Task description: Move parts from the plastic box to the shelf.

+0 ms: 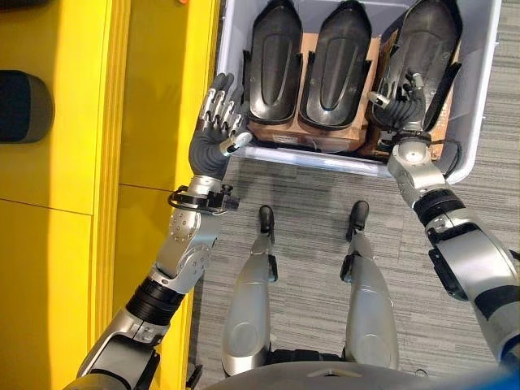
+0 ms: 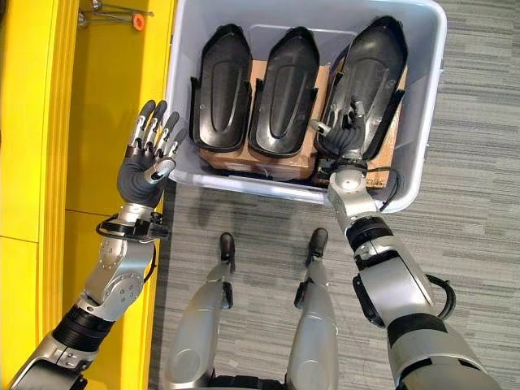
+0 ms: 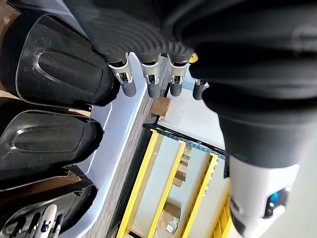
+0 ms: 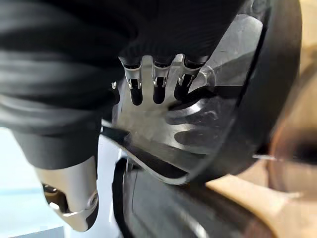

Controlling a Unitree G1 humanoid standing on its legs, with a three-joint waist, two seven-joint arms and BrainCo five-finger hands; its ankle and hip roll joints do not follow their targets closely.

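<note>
Right hand (image 2: pixel 345 130) lay over the near end of the rightmost part (image 2: pixel 363 81) in the box (image 2: pixel 422 138), fingers relaxed, not curled round it. The part's long axis ran straight ahead of it. Left hand (image 2: pixel 146 166) spread outside the box. Contact under the palm was hidden.
</note>
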